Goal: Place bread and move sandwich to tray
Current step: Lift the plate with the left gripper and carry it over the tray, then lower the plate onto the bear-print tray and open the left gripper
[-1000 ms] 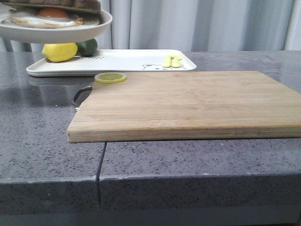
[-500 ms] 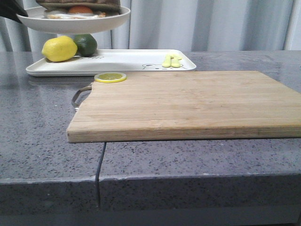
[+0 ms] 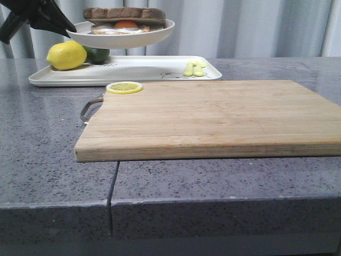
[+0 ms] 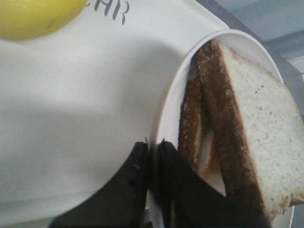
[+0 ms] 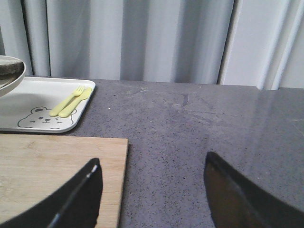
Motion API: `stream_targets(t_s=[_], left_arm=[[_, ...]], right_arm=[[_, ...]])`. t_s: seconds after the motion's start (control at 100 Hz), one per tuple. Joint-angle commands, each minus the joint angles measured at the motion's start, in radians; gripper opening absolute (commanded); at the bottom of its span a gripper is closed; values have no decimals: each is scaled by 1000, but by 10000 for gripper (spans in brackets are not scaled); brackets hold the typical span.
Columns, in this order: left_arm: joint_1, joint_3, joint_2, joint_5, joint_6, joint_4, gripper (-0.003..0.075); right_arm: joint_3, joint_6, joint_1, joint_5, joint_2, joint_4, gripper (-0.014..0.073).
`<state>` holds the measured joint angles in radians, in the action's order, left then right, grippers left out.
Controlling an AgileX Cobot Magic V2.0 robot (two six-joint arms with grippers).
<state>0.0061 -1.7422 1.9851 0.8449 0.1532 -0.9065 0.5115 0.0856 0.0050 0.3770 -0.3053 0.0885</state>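
Observation:
My left gripper (image 3: 68, 30) is shut on the rim of the round white plate (image 3: 154, 36) and holds it in the air above the white tray (image 3: 138, 69). On the plate lies the sandwich (image 3: 125, 18): the bread (image 4: 259, 111) sits on top of the fried egg and bottom slice. In the left wrist view my left gripper (image 4: 153, 145) pinches the plate rim (image 4: 166, 114) over the tray (image 4: 71, 104). My right gripper (image 5: 152, 166) is open and empty, over the counter beside the cutting board's right edge.
A lemon (image 3: 66, 55) and a lime (image 3: 97, 54) sit on the tray's left end, a yellow fork and spoon (image 3: 194, 68) on its right. A lemon slice (image 3: 124, 87) lies on the wooden cutting board (image 3: 213, 114). Grey curtain behind.
The left gripper has carried the plate with the sandwich to the right and away from the camera, over the tray. The right arm has not visibly moved.

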Motion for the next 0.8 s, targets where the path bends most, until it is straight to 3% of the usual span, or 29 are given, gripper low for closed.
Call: stream_targets(t_s=[0.0, 0.35, 0.79], left_arm=[[-5, -104, -13, 1, -9, -94, -20], [-5, -240, 115, 9, -13, -96, -20], [-5, -259, 184, 3, -15, -96, -20]], right_arm=[[27, -3, -5, -82, -8, -9, 469], [27, -3, -5, -82, -8, -9, 469], [27, -3, -5, -79, -8, -9, 469]])
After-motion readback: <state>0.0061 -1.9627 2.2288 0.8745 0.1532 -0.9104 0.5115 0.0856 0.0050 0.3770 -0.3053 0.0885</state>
